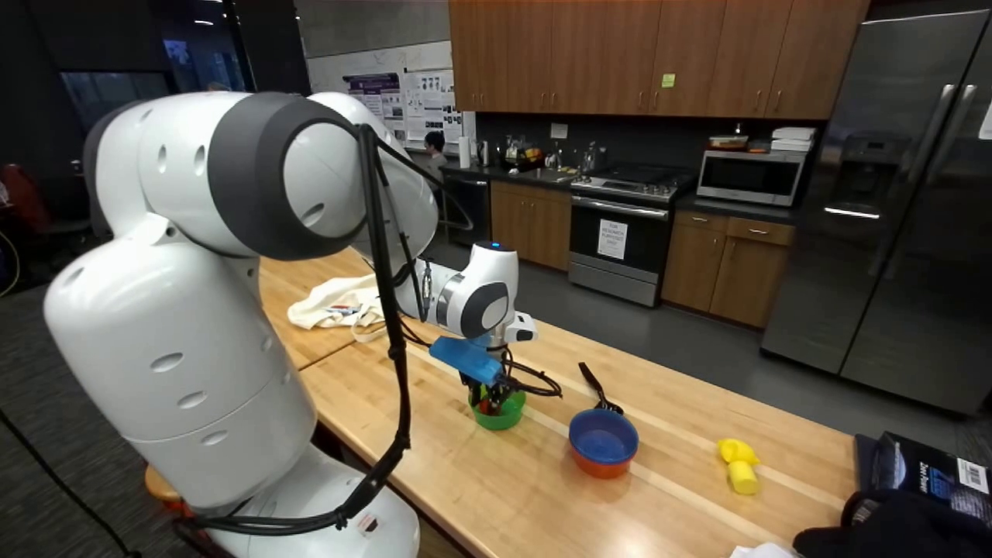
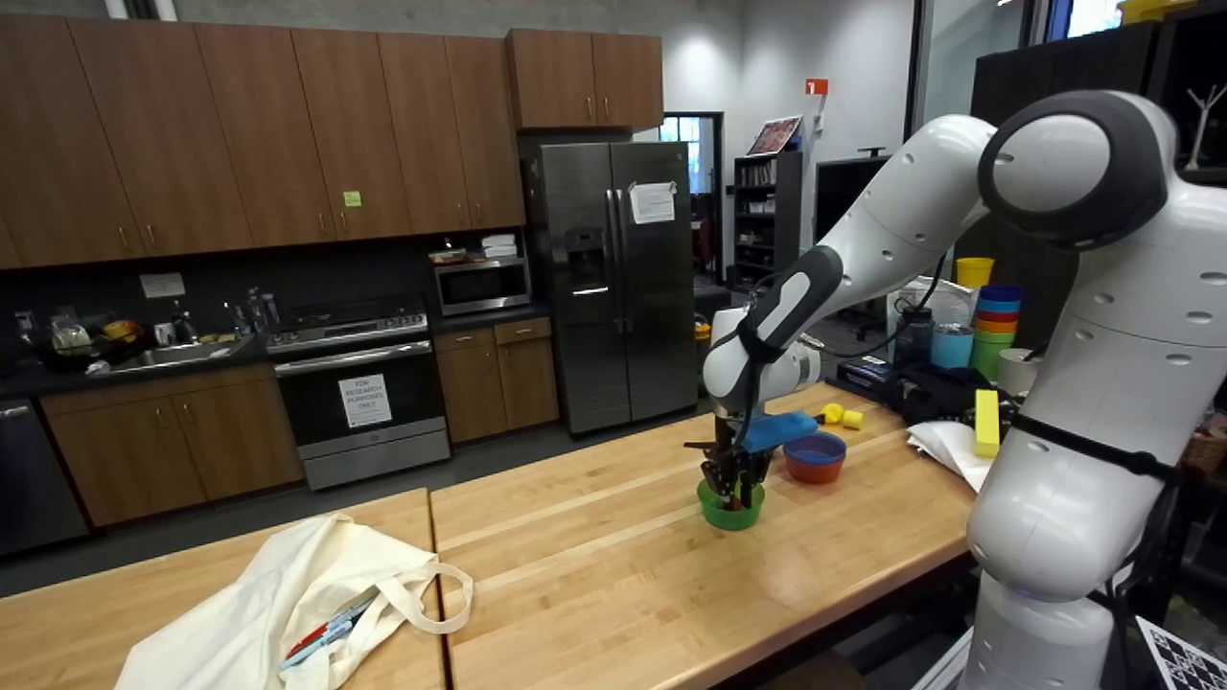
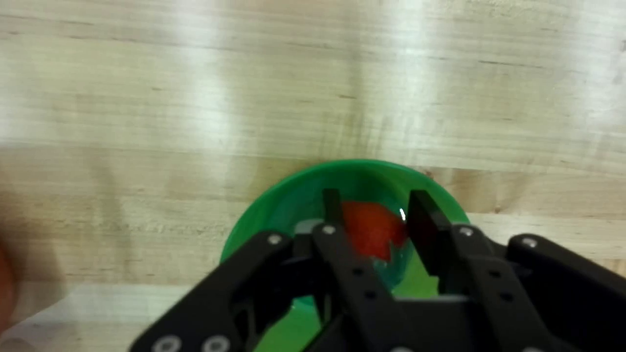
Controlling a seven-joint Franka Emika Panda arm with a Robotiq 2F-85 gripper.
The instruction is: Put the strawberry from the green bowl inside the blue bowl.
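- In an exterior view, a smooth white-and-grey jointed robot arm [image 1: 194, 341] arches over a table of pale, striped butcher-block wood [image 1: 519, 488], its end lowered at a small, round, bright green plastic bowl [image 1: 500, 423].
- On that wood, a small, round blue plastic bowl [image 1: 603, 438] sits stacked on a round orange-red bowl [image 1: 601, 467], apart from the green bowl, with a slim black utensil [image 1: 592, 382] just beside the stack and a lumpy yellow object [image 1: 738, 452] farther along.
- Flat wood-grain cabinets [image 1: 589, 54], a steel-trimmed oven [image 1: 643, 248] and a dark, sleek refrigerator [image 1: 883, 217] line the room beyond.
- In an exterior view, a cream cloth bag [image 2: 259, 594] lies in soft folds on the table, while round coloured tubs [image 2: 994, 340] stand stacked past the arm.
- In the wrist view, the black gripper [image 3: 375, 212], its linkages dotted with bright round pins, reaches into the glossy green bowl.
- The red strawberry [image 3: 369, 227] lies within that bowl, between the two fingers [image 3: 334, 208], one on either side; whether they pinch it cannot be told.
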